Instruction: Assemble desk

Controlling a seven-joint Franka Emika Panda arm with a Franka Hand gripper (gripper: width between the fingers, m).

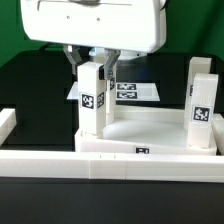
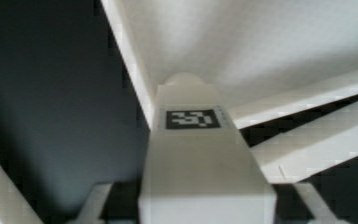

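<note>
Desk top [image 1: 150, 135] lies flat on the dark table [image 1: 25, 85], a white tray with a raised rim, close to the long white border rail [image 1: 120, 162] that runs across the front of the exterior view. One square white leg [image 1: 95, 95] stands upright over the top's corner on the exterior view's left, with a black-and-white tag facing the camera. The gripper [image 1: 95, 62] comes down from above and pinches this leg near its upper end, a finger on each side; the jaws are closed on it, not spread. Whether the leg's foot is already seated in the corner socket cannot be told, as the rim hides it.

A second leg [image 1: 201, 100] stands upright at the corner on the exterior view's right, well apart from the first, also tagged. Behind the desk top, the marker board [image 1: 135, 91] lies flat on the table, partly hidden by the held leg and the gripper's fingers.

In the wrist view the held leg [image 2: 202, 150] fills the middle, its tag clear, with the desk top [image 2: 247, 50] pale and blurred beyond it and the dark table [image 2: 51, 100] beside. The big white gripper body blocks everything above the leg in the exterior view.
</note>
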